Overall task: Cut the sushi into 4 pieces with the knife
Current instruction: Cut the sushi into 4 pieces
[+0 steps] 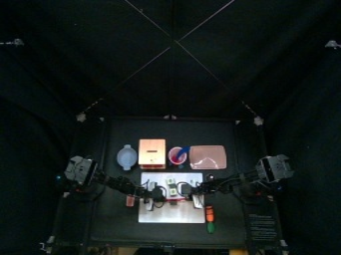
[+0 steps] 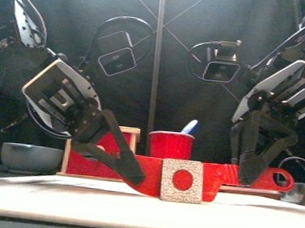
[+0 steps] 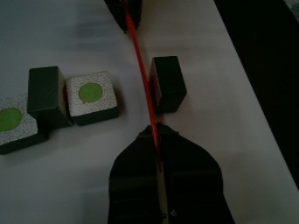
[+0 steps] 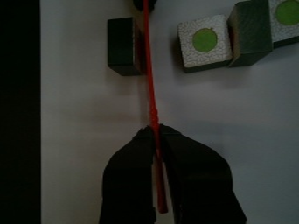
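Both left hand (image 3: 156, 138) and right hand (image 4: 153, 133) pinch the red knife (image 3: 142, 77), sushi piece (image 3: 169, 83) alongside.

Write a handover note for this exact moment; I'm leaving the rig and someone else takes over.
Left gripper and right gripper: both shut on the red knife, one at each end, over the white board.
One sushi block lies alone on one side of the blade, at least two pieces on the other.
Done: four pieces apart.
Left: confirm a fourth; cut if missing.
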